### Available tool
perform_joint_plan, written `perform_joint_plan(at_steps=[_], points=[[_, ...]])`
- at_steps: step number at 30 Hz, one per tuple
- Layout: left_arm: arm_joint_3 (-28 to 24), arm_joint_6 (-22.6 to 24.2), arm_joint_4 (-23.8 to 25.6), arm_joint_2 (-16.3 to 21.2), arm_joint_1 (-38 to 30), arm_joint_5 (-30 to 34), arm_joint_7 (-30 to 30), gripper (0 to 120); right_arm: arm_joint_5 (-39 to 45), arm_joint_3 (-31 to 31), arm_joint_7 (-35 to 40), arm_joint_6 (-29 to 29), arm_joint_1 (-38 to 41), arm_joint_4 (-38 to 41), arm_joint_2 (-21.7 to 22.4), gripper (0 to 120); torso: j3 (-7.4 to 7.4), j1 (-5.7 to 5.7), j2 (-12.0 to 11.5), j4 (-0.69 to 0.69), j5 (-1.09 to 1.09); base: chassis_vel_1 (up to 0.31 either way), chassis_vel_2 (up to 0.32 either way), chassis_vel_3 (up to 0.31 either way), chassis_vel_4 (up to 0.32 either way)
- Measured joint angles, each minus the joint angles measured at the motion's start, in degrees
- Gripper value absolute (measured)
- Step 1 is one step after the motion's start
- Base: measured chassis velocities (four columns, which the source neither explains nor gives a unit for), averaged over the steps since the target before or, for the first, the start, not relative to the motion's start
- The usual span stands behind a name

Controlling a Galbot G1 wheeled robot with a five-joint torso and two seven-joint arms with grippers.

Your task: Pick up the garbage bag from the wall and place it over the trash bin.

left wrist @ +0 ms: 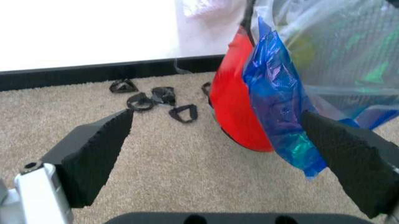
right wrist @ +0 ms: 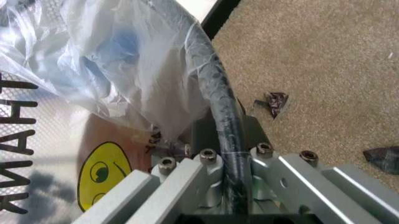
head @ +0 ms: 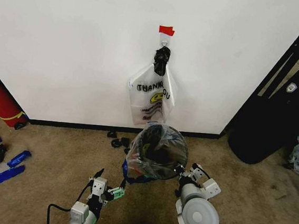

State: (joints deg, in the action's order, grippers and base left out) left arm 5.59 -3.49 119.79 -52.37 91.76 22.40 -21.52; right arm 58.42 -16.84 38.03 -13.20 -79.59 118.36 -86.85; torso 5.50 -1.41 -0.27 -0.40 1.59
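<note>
the garbage bag (head: 153,157) is already draped in and over the trash bin (head: 159,151), blue plastic hanging down the side by the red base (left wrist: 240,107). my right pincer (head: 182,172) is clamped on the bin's rim (right wrist: 221,116) with bag film bunched there. my left pincer (left wrist: 218,158) sits wide open beside the blue flap, gripping nothing. i'd keep the rim pinned and tug the loose film down evenly. another bag (head: 152,94) hangs on the wall (head: 66,40).
</note>
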Motion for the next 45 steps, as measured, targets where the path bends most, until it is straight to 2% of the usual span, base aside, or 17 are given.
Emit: perform_joint_plan(at_steps=[8,19,26,30,32,35,40,45], points=[[1.64,-2.78,-0.07,-0.38,2.79,0.38,-0.26,100,0.15,-0.03,0.19,0.0,0.98,-1.12,0.08,0,0.0,0.0,0.0,0.01,0.0,0.0,0.0,0.0,0.0],[6.66,-2.15,-2.73,-1.02,0.81,5.56,-3.78,100,0.52,0.09,0.32,0.02,1.14,-1.13,0.42,0,0.0,0.0,0.0,-0.02,0.0,0.0,0.0,0.0,0.0],[7.38,-3.3,-0.06,-2.33,1.07,7.28,-4.44,100,0.99,1.28,1.03,-1.7,0.21,0.81,-0.01,0,0.0,0.0,0.0,0.0,0.0,0.0,0.0,0.0,0.0],[10.62,-8.49,2.67,-4.83,1.87,7.24,-3.18,100,1.36,2.77,3.55,-6.48,-0.41,1.55,-0.07,0,0.0,0.0,0.0,0.0,0.0,0.0,0.0,0.0,0.0],[11.59,-9.53,3.25,-5.32,2.2,7.06,-2.68,100,1.49,2.84,3.88,-6.95,-0.41,1.56,-0.09,0,0.0,0.0,0.0,0.0,0.0,0.0,0.0,0.0,0.0],[15.52,-13.46,5.2,-7.53,3.85,5.35,-0.62,100,1.81,3.16,4.0,-7.74,-0.32,1.3,-0.26,0,0.0,0.0,0.0,-0.01,0.0,0.0,0.0,0.0,0.0],[20.22,-15.04,8.63,-10.54,7.05,4.91,0.02,100,1.93,3.66,3.86,-8.79,0.19,0.17,-0.54,0,0.0,0.0,0.0,0.01,0.0,0.0,0.0,0.0,0.0],[22.19,-15.22,10.18,-11.77,9.04,5.04,-0.01,100,1.92,4.15,3.79,-9.47,0.71,-0.29,-0.67,0,0.0,0.0,0.0,0.0,0.0,0.0,0.0,0.0,0.0]])
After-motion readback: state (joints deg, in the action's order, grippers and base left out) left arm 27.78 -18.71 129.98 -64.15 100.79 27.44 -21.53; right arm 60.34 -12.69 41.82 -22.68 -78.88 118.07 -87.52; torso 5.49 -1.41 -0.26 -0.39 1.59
